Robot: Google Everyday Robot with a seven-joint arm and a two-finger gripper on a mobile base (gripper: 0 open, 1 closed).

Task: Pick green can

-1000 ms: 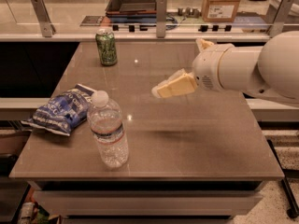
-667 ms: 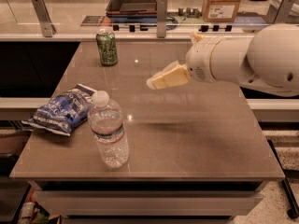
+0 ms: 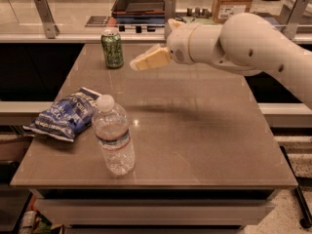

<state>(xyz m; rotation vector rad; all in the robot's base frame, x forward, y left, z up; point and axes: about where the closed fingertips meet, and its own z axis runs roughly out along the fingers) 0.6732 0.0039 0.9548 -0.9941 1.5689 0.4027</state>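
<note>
The green can [image 3: 112, 48] stands upright at the far left of the table, dark green with pale print and a silver top rim. My gripper [image 3: 141, 61], with pale yellow fingers on a white arm, hovers above the table just right of the can, pointing left toward it and a little apart from it. It holds nothing.
A clear water bottle [image 3: 113, 136] with a white cap stands near the front left. A blue chip bag [image 3: 66, 114] lies at the left edge. The brown table [image 3: 204, 130] ends at a counter with a tray [image 3: 141, 1] and a cardboard box [image 3: 234, 1] behind.
My gripper and arm have moved left and farther back across the table, closing in on the green can. The can, bottle and bag have not moved.
</note>
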